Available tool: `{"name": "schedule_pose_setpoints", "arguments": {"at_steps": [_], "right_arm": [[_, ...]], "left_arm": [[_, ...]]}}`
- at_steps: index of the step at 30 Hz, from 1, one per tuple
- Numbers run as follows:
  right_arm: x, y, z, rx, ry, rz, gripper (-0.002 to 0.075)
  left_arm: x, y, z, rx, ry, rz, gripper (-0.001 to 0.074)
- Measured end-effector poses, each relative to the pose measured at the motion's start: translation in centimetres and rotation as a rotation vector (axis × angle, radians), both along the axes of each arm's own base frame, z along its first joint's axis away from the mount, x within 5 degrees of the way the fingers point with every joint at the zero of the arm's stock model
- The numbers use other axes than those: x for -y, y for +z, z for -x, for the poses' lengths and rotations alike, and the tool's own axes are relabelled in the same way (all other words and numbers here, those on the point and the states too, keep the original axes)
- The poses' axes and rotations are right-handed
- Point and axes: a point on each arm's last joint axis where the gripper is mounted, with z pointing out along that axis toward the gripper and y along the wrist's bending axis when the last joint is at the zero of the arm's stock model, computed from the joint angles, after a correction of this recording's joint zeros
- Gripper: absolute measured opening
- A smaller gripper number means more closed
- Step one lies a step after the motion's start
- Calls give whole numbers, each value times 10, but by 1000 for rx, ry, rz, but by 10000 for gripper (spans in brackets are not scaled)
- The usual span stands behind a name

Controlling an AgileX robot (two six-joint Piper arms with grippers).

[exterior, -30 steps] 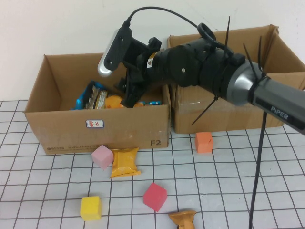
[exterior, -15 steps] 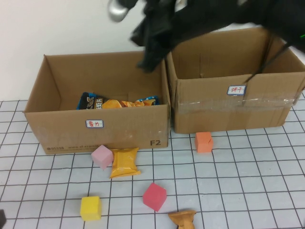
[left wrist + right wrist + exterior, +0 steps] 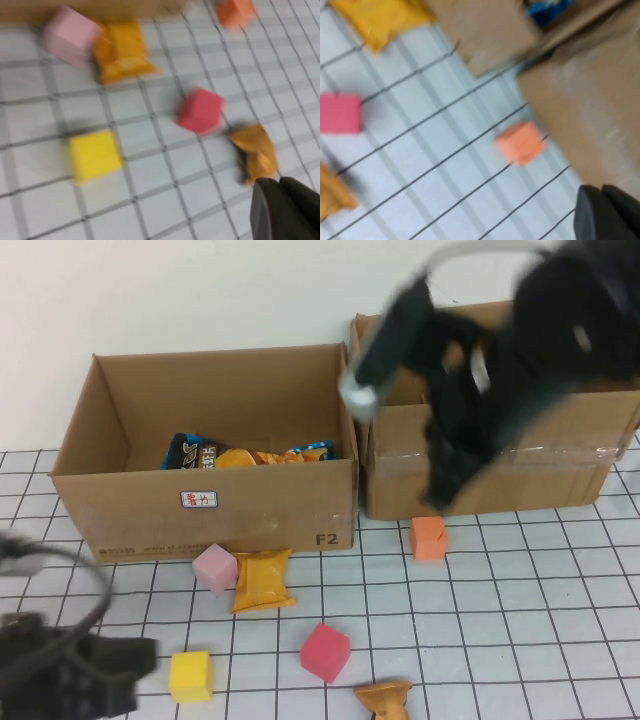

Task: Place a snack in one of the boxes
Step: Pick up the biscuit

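Two open cardboard boxes stand at the back: the left box [image 3: 205, 512] holds blue and orange snack bags [image 3: 245, 454], and the right box [image 3: 520, 472] is beside it. An orange snack packet [image 3: 262, 580] [image 3: 120, 50] lies in front of the left box. A brown snack packet [image 3: 385, 698] [image 3: 255, 152] lies at the front edge. My right gripper [image 3: 440, 498] [image 3: 606, 212] is shut and empty, in front of the right box above the orange cube. My left gripper [image 3: 140, 658] [image 3: 281, 202] is shut and empty, well above the table at the front left.
Foam cubes lie on the grid mat: pink [image 3: 214, 568] beside the orange packet, yellow [image 3: 190, 676] close to my left gripper, red [image 3: 325, 651], and orange [image 3: 428, 537] [image 3: 520, 142] by the right box's front wall.
My right arm has left the left box, risen, then swung right in front of the right box. My left arm has come into view at the front left.
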Motion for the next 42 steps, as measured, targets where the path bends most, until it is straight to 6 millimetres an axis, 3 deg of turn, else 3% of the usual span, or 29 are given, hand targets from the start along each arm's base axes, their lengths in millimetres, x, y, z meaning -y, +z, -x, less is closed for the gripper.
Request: {"name": "schedule_pose_setpoints", "arguments": {"at_steps": [4,10,20,30,34,42], "right_arm": [[22,-16,29,-20,-22,-26,6],[63,-19,80,-14,-80,-56,6],[125,-1,147,118,-221,-187,6],[170,-4,195,175,-336,-278,6],[176,-13,203,164,-360,-288,5],[180,-20,207,131,-387,-261,4]], "left_arm": [[10,-7,-21,-84,-100,20,-1],[19,-23,-54,-88,-64,-32,-1],[84,-52,-71,61,-19,-133,-2],[93,-97,-101,89,136,-238,6],[96,-101,-104,68,149,-234,101],[110,-89,-114,44,129,-172,546]]}}
